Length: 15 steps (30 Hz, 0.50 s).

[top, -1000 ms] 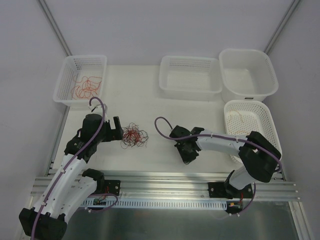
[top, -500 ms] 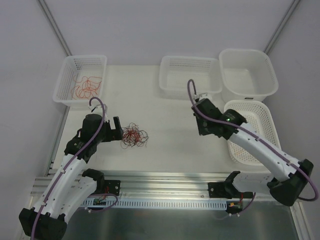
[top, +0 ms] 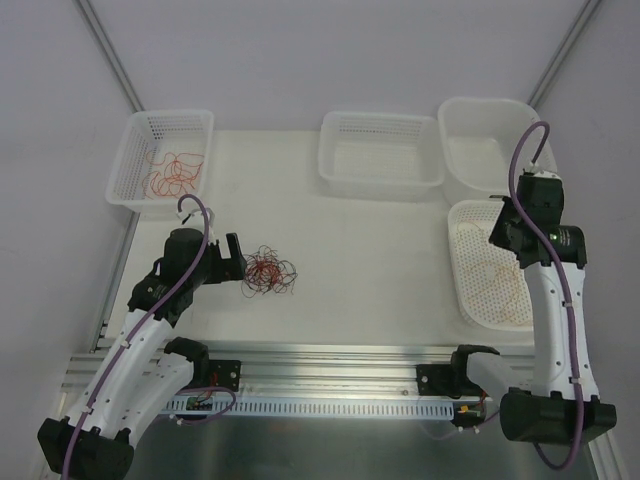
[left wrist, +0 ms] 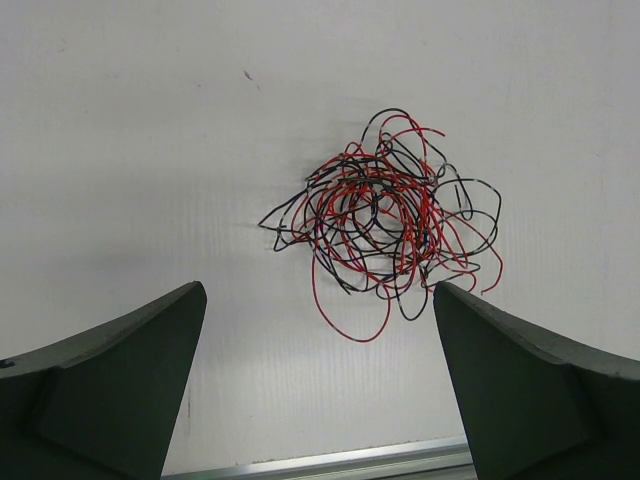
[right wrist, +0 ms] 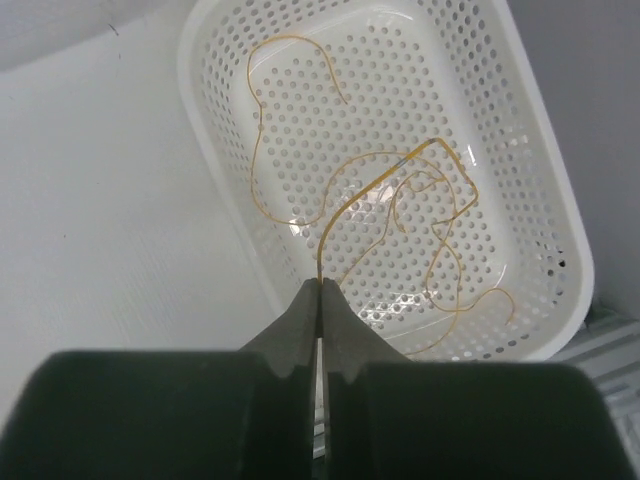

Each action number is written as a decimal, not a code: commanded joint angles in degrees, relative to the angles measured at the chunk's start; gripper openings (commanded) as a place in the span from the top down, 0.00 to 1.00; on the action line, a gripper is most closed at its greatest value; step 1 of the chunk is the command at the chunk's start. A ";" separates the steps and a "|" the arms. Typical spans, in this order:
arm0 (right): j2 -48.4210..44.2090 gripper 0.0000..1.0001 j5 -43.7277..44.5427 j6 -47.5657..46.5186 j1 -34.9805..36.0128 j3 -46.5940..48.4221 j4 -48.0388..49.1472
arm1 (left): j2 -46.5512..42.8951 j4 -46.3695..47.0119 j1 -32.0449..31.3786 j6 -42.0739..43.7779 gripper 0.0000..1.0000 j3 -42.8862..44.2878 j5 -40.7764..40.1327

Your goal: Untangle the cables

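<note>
Sorting is advancing: right pincer (right wrist: 319,295), swung over from the middle of the desk (top: 380,260), is pinching a tan strand (right wrist: 362,186) above the oval basket (right wrist: 480,100) at 3 o'clock, while left pincer (left wrist: 318,292) is hovering wide open beside the tangle (left wrist: 385,225) at 8 o'clock.

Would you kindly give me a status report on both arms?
Left tool open, facing red-black tangle. Right tool shut on yellow wire, above perforated basket. Nothing in the way.

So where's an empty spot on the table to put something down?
The middle of the table is bare, between the red-and-black tangle and the oval basket. Also the gap between the left basket and middle basket. Crowded around the tangle by the left gripper.
</note>
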 commanded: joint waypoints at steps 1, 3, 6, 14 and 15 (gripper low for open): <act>3.10 0.99 -11.35 1.70 -5.17 -3.90 7.25 | -0.57 1.22 0.54 0.58 0.01 -0.21 -0.27; 5.30 0.99 -15.04 3.63 -8.34 -5.13 10.05 | -0.57 1.31 0.54 0.67 0.01 -0.21 -0.27; 9.25 0.99 -16.12 6.44 -10.98 -7.15 13.92 | -0.57 1.22 0.63 0.58 0.01 -0.30 -0.18; 18.41 0.69 -14.21 8.82 -13.44 -7.78 16.49 | -0.31 1.22 0.54 0.58 0.01 -0.21 -0.01; 18.23 0.64 -13.75 8.74 -13.44 -7.17 16.23 | -0.13 1.22 0.63 0.58 0.01 -0.30 0.08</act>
